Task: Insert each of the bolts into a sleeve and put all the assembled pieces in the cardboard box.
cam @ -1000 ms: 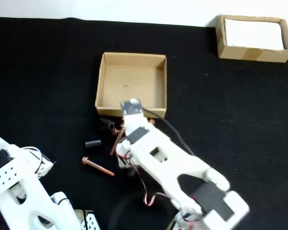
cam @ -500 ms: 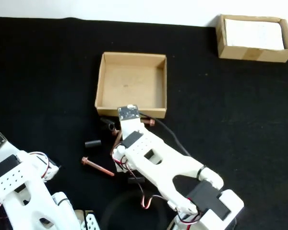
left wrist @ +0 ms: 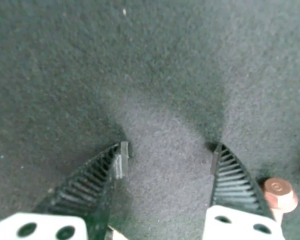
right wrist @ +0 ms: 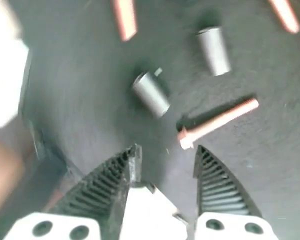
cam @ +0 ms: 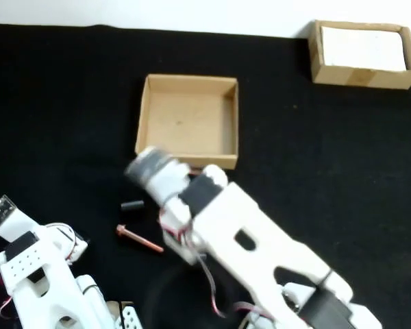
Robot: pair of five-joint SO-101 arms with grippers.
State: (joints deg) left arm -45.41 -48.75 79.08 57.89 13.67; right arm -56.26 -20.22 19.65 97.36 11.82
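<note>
In the right wrist view my right gripper hangs open over the black mat. A copper bolt lies just ahead of its fingertips. Two grey sleeves lie beyond, with the ends of two more bolts farther off. In the high view the right arm reaches across the mat just in front of the empty cardboard box. A bolt and a sleeve lie to its left. My left gripper is open over bare mat, a bolt head beside one finger.
A second cardboard box with white contents stands at the back right. The left arm sits at the front left corner. Black mat stretches open to the right of the cardboard box.
The right arm's wrist has swung left and turned, now covering the bolts and sleeve near the box's front wall. The left arm has shifted slightly.
</note>
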